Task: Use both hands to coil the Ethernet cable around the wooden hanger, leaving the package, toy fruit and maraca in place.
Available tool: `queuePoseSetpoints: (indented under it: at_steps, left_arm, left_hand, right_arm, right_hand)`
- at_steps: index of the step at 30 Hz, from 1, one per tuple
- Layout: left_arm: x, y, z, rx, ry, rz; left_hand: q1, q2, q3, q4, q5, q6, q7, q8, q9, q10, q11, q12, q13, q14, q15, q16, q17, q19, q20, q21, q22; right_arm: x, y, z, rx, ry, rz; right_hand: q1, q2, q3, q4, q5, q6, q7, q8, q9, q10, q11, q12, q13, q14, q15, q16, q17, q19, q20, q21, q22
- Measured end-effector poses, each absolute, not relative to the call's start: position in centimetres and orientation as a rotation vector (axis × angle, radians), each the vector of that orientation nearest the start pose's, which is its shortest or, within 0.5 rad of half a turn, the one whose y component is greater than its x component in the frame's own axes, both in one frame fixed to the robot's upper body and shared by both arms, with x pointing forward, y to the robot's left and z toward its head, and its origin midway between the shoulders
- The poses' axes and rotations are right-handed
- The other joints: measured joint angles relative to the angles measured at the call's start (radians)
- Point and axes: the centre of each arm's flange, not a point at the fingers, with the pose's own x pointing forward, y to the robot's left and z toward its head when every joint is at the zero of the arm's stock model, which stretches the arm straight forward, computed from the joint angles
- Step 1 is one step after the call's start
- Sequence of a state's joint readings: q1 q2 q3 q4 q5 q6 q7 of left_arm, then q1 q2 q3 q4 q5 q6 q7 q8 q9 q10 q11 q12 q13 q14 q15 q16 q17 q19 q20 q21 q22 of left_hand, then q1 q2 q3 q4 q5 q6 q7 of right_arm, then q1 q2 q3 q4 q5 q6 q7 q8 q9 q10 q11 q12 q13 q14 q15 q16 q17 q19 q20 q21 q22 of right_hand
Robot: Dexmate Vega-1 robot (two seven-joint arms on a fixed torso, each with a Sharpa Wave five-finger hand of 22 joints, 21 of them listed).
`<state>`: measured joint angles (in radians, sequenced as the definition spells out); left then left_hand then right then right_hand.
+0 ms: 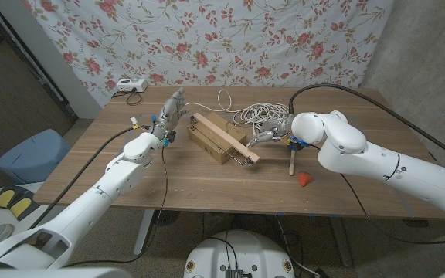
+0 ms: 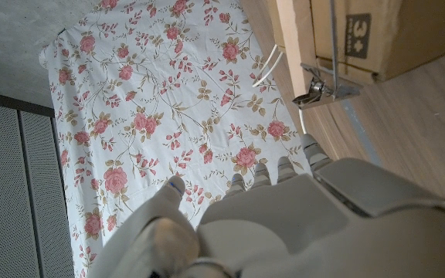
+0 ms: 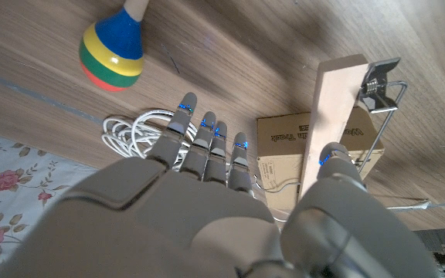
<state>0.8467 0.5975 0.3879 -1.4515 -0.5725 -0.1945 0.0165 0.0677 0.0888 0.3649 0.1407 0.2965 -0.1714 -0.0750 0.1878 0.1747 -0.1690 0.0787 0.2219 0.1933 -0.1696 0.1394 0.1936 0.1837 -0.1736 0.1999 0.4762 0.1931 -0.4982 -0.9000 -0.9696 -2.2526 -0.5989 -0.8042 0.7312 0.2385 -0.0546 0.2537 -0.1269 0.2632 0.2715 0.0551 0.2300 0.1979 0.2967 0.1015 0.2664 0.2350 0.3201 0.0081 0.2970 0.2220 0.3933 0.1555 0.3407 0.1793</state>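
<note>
Wooden bar-shaped hanger (image 1: 224, 137) with metal clips lies slantwise over the brown cardboard package (image 1: 213, 133) at the middle of your desk (image 1: 207, 177). White coiled Ethernet cable (image 1: 258, 115) sits at its one o'clock. Your right robot hand (image 1: 264, 136) hovers at the hanger's clip end, fingers spread, holding nothing. Your left robot hand (image 1: 171, 116) stands at nine o'clock, fingers apart and empty.

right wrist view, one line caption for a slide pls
Right hand open near the wooden hanger, white cable coil and maraca beyond.
</note>
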Motion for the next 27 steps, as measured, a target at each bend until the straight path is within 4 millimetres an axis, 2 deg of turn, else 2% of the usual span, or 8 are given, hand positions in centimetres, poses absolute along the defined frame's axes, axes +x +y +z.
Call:
queuePoseSetpoints:
  at_steps: [12, 18, 22, 25, 27]
  left_arm:
    - [63.3, 28.7, 0.1, 0.103, -0.613, -0.222]
    - [63.3, 29.0, -0.4, 0.099, -0.607, -0.217]
    - [63.2, 29.2, -0.5, 0.094, -0.610, -0.216]
    - [63.1, 29.3, -0.7, 0.091, -0.610, -0.215]
    - [63.0, 29.4, -0.8, 0.089, -0.612, -0.214]
  left_hand:
    - [0.000, 0.000, -0.006, 0.002, 0.008, 0.000, 0.000, 0.000, 0.000, 0.000, 0.000, 0.000, 0.000, 0.000, 0.000, 0.000, 0.000, 0.000, 0.000, 0.000, 0.000]
    - [0.000, 0.000, -0.008, 0.000, 0.008, 0.000, 0.000, 0.000, 0.000, 0.000, 0.000, 0.000, 0.000, 0.000, 0.000, 0.000, 0.000, 0.000, 0.000, 0.000, 0.000]
    - [0.000, 0.000, -0.008, 0.000, 0.008, 0.000, 0.000, 0.000, 0.000, 0.000, 0.000, 0.000, 0.000, 0.000, 0.000, 0.000, 0.000, 0.000, 0.000, 0.000, 0.000]
    - [0.000, 0.000, -0.008, 0.000, 0.008, 0.000, 0.000, 0.000, 0.000, 0.000, 0.000, 0.000, 0.000, 0.000, 0.000, 0.000, 0.000, 0.000, 0.000, 0.000, 0.000]
    - [0.000, 0.000, -0.008, 0.000, 0.008, 0.000, 0.000, 0.000, 0.000, 0.000, 0.000, 0.000, 0.000, 0.000, 0.000, 0.000, 0.000, 0.000, 0.000, 0.000, 0.000]
  right_arm:
    - [52.3, -10.5, 1.0, -1.680, -0.134, 0.391]
    - [52.4, -10.2, 1.0, -1.718, -0.108, 0.381]
    - [53.0, -8.8, 0.6, -1.741, -0.102, 0.399]
    - [53.2, -8.5, 0.4, -1.758, -0.095, 0.405]
    - [53.4, -8.2, 0.4, -1.772, -0.093, 0.408]
  right_hand:
    - [-0.001, 0.000, -0.007, 0.007, 0.000, 0.000, 0.000, 0.000, 0.000, 0.000, 0.000, -0.004, 0.000, 0.007, -0.007, 0.008, 0.006, 0.011, 0.000, 0.000, 0.005]
    - [-0.007, 0.001, -0.007, 0.007, 0.000, 0.000, 0.000, 0.000, 0.000, 0.000, 0.000, -0.004, 0.000, 0.012, -0.005, 0.008, 0.009, 0.015, 0.004, 0.000, 0.005]
    - [-0.003, 0.004, -0.007, 0.007, 0.008, 0.000, 0.000, 0.000, 0.000, 0.004, -0.004, -0.004, 0.004, 0.018, -0.010, 0.008, 0.009, 0.020, 0.002, 0.000, 0.005]
    - [0.021, 0.007, -0.002, -0.006, 0.009, 0.000, 0.000, 0.000, 0.000, 0.006, -0.005, -0.004, 0.005, 0.022, -0.014, 0.015, 0.009, 0.020, 0.002, 0.000, 0.005]
    - [0.059, 0.008, 0.007, -0.021, 0.020, -0.004, -0.003, 0.000, 0.000, 0.000, -0.013, -0.008, 0.005, 0.022, -0.017, 0.015, 0.008, 0.024, -0.003, 0.000, 0.005]
